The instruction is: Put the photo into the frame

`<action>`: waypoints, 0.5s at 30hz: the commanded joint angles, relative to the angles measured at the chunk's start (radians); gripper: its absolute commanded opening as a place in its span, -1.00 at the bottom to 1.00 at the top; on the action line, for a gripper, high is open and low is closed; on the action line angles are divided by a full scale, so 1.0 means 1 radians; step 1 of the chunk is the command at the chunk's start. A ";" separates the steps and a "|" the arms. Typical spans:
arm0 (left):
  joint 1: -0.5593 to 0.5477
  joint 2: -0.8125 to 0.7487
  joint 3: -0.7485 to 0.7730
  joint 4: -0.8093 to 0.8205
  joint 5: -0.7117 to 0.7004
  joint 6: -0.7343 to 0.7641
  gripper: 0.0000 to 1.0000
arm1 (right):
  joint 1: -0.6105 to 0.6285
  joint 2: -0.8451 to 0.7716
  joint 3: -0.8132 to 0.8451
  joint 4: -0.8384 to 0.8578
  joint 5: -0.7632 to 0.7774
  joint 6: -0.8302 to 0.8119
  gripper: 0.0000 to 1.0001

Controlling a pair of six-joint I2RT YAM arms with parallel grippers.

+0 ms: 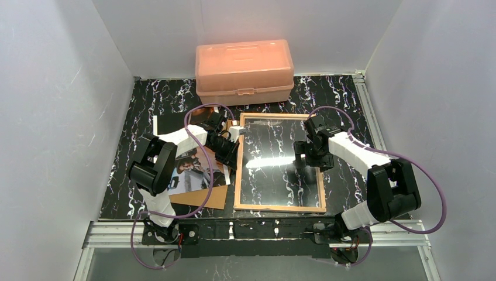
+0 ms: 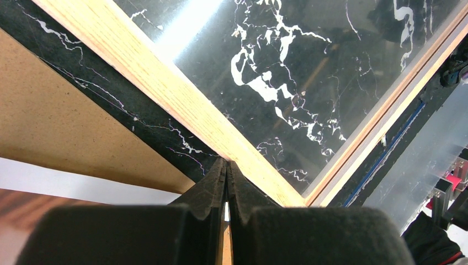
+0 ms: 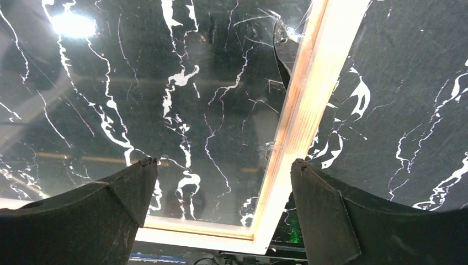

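At the middle of the worktop (image 1: 146, 99), a little toward its right edge, the frame (image 1: 281, 206) is laid flat with its tan wooden side up, and its near rail is set close to the near edge. The black marbled surface is seen through the glass pane, in which a bright streak of light is reflected.

Just left of the frame, toward the near left corner, the photo (image 1: 190, 170) is laid picture side up on a brown backing board (image 1: 205, 198), whose near corner is left showing beneath it. Part of the photo is hidden by the left arm. Board and frame are kept apart by a narrow strip of bare worktop. At the far edge an orange plastic box (image 1: 244, 67) is set with its lid closed, apart from the frame.

The left gripper (image 2: 227, 164) is held at the frame's left rail, about midway along it. Its fingers (image 2: 212, 185) are pressed together with only a hairline slit between them, and nothing is seen to be gripped. Their tips are placed at the outer side of the wooden rail; whether it is touched cannot be told.

The right gripper (image 3: 223, 163) is held over the right part of the frame. Its fingers (image 3: 110, 204) are spread wide and nothing is held. One finger is seen over the glass and the other over the bare worktop outside, with the right rail running between them.
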 commanded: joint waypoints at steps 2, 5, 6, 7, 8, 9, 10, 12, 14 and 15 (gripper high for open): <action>0.010 -0.038 0.018 -0.036 0.032 0.006 -1.00 | 0.005 -0.037 0.085 -0.005 0.031 -0.003 0.97; 0.017 -0.042 0.021 -0.047 0.034 0.010 -1.00 | 0.005 -0.051 0.108 0.044 0.030 0.013 0.97; 0.022 -0.044 0.024 -0.049 0.034 0.011 -1.00 | 0.004 -0.056 0.107 0.079 0.028 0.021 0.96; 0.027 -0.045 0.026 -0.051 0.036 0.010 -1.00 | 0.005 -0.056 0.105 0.114 0.025 0.026 0.95; 0.033 -0.047 0.028 -0.055 0.038 0.012 -1.00 | 0.005 -0.048 0.107 0.143 0.026 0.031 0.94; 0.038 -0.048 0.033 -0.058 0.038 0.012 -1.00 | 0.003 -0.033 0.114 0.169 0.036 0.036 0.93; 0.042 -0.047 0.039 -0.065 0.037 0.014 -1.00 | 0.003 -0.015 0.122 0.182 0.045 0.039 0.92; 0.055 -0.047 0.052 -0.080 0.037 0.014 -1.00 | 0.003 0.020 0.141 0.212 0.066 0.048 0.91; 0.072 -0.046 0.076 -0.109 0.035 0.019 -1.00 | 0.002 0.043 0.144 0.252 0.077 0.062 0.87; 0.084 -0.048 0.090 -0.127 0.036 0.022 -1.00 | 0.004 0.045 0.143 0.270 0.072 0.075 0.85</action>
